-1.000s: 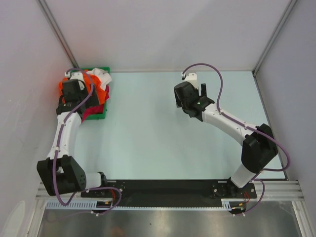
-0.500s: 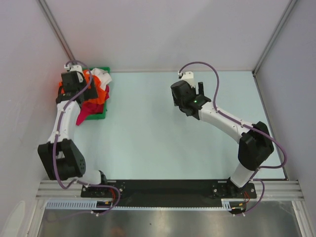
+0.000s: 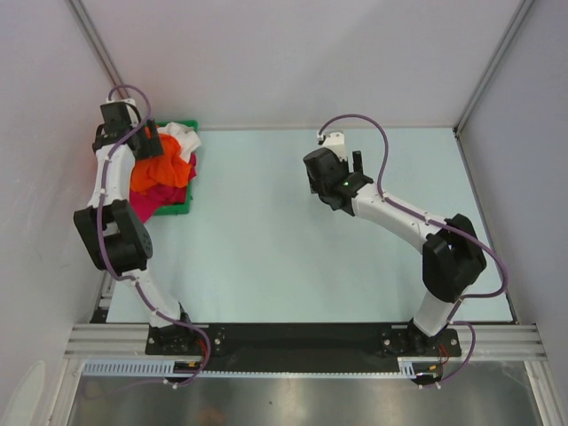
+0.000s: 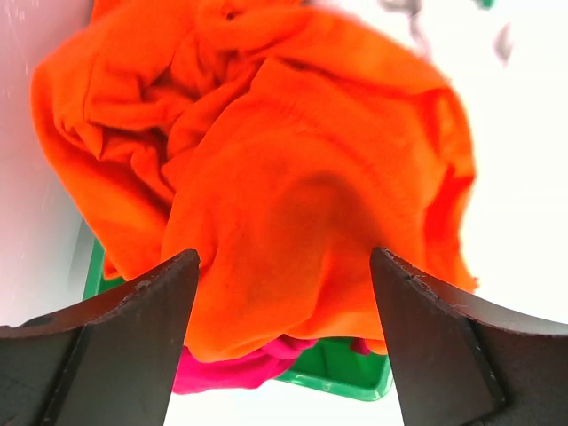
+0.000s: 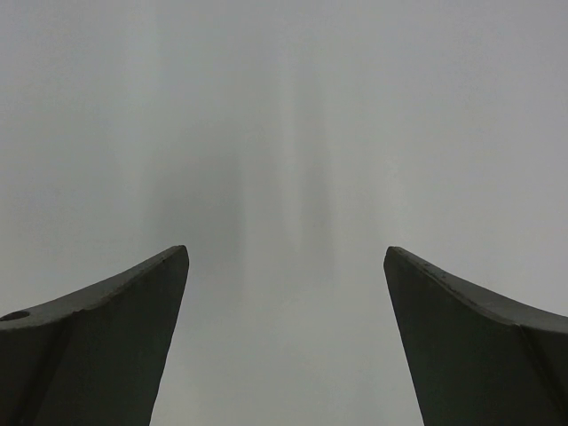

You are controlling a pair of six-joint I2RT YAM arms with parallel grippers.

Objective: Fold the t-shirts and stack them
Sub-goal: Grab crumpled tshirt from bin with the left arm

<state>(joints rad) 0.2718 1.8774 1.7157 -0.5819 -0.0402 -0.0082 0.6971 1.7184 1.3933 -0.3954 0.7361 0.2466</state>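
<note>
Since no shirt lies on the table [image 3: 266,266] yet, this looks like the first pick-out. Open table runs right of the green bin [image 3: 180,211], good laying room. Right hand [image 5: 286,255] hangs well right of the bin, fingers spread, nothing between. Orange t-shirt [image 3: 160,169] sits bunched on top in the bin, over the magenta t-shirt [image 3: 160,197], beside the white t-shirt [image 3: 185,138]. Left hand [image 4: 282,257] hovers above the bin, fingers spread around orange cloth, no pinch seen. Next move probably: drop, close on a fold, lift, carry right. Side wall [image 3: 44,177] crowds the bin's left.
</note>
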